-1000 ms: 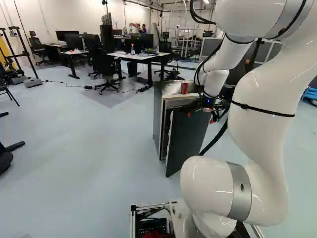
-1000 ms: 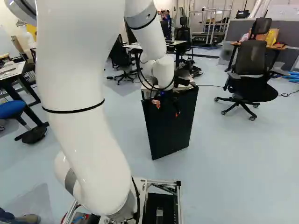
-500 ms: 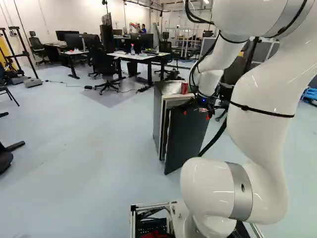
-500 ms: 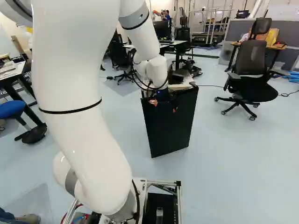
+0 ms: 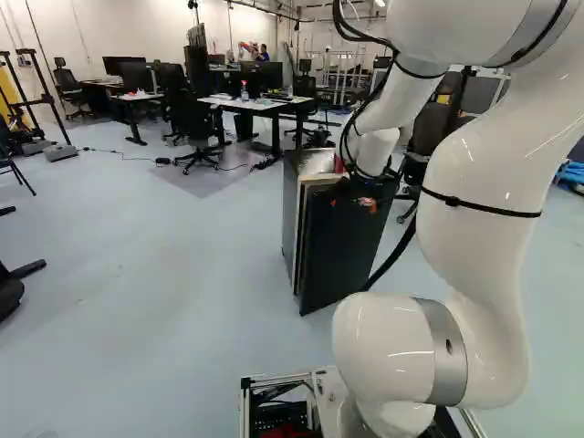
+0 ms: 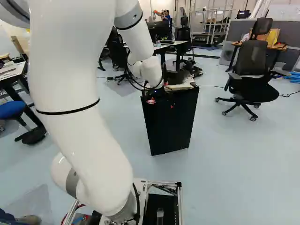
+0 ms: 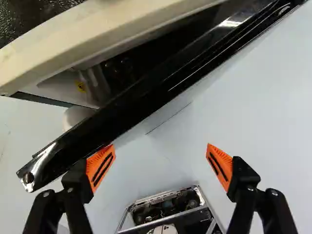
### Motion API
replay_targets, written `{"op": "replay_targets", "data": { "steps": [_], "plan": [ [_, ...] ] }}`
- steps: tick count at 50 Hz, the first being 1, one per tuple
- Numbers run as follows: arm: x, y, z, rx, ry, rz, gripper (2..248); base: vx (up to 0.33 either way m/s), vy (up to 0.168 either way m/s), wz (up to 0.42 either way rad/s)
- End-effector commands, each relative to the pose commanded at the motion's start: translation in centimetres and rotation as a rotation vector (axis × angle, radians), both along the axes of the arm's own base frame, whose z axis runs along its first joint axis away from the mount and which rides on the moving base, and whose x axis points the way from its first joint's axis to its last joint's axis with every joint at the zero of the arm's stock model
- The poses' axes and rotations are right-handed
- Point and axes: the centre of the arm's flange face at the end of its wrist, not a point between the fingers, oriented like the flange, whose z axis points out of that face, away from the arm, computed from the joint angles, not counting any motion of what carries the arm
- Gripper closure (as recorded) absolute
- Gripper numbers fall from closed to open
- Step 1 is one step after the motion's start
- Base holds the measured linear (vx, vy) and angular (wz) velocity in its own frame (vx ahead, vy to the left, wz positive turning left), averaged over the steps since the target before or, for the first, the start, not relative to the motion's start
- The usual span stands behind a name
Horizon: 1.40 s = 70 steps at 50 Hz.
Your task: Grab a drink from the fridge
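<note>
No readable text or numbers. Wrist view, 12 = straight ahead: small yellow label [image 7: 80, 87] on a pale part between fridge body [image 7: 48, 56] and door [image 7: 107, 122], print too small to read. Body's rim at its 11 o'clock, door at 5.

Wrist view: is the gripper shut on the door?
No, the gripper is open, its orange pads wide apart and only one beside the door.

Arm [image 5: 484, 205] bent; gripper [image 6: 161, 103] angled down, spread wide.
</note>
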Motion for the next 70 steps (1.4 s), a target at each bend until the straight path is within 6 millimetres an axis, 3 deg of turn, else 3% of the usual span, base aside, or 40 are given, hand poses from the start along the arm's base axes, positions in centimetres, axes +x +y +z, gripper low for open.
{"op": "replay_targets", "data": {
  "steps": [70],
  "plan": [
    [4.5, 3.6, 0.3, -0.060, -0.085, 0.144, 3, 0.000, 0.000, 0.000]
  ]
}}
